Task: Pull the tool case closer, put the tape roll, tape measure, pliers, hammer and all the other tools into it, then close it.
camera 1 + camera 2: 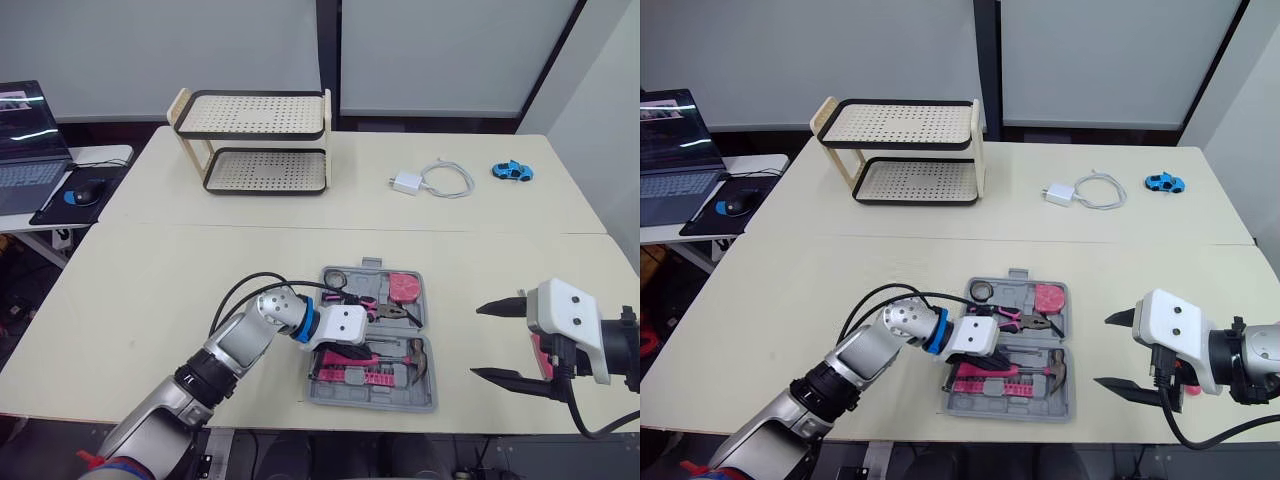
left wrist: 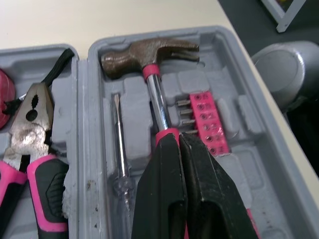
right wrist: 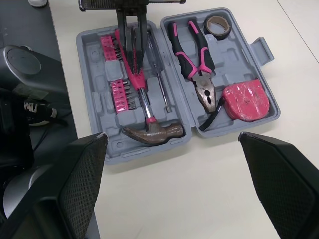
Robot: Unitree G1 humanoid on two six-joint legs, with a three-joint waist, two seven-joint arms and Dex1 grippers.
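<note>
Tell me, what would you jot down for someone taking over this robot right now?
Left gripper is shut and empty over the hammer, which lies in the open case near the table's front edge.
Right gripper is open and empty, beside the case.
Tape roll, pliers, tape measure, screwdriver and bits are inside too.
Done: most tools packed.
Left: pack the rest, close the case.

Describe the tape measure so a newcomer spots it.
On the cream table, find the open grey tool case. The tape measure lies in its far half, robot's right end. It's the only squat pink block; the pliers beside it are long.
</note>
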